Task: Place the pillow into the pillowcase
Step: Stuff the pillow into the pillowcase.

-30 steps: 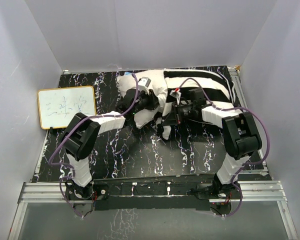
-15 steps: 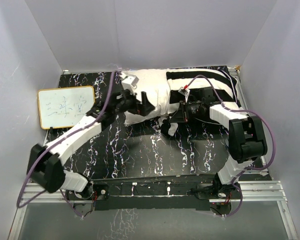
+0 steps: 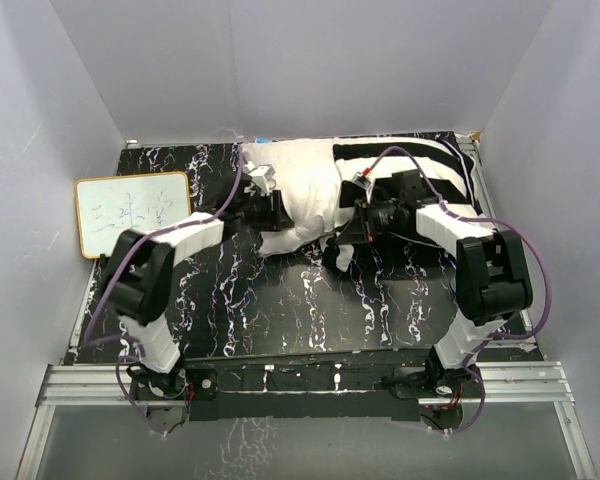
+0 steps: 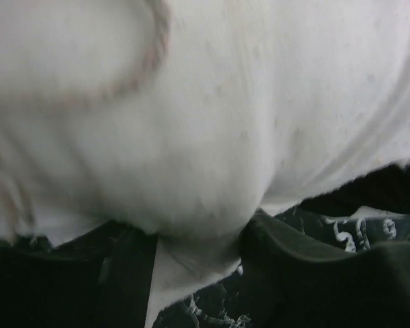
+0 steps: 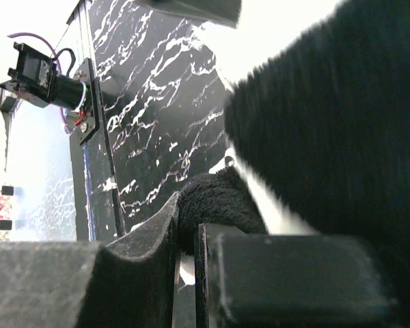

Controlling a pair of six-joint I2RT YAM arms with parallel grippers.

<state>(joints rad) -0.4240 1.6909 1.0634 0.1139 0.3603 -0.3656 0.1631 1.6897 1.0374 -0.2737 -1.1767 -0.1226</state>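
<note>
Left jaws stand spread against the white pillow point(image 3: 298, 190), which bulges between them. Right jaws are closed, pinching the striped pillowcase point(image 3: 425, 180) edge. Likely best: right jaws hold the opening taut while left jaws push the pillow deeper.

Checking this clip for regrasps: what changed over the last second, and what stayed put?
The left arm stretched out flat, then folded back up. The left pincer ended slightly further left along the pillow. Its fingers now stand apart with white fabric bulging between them, and whether it grips is unclear. The right pincer stayed clamped on the pillowcase edge. The whiteboard did not move.
</note>
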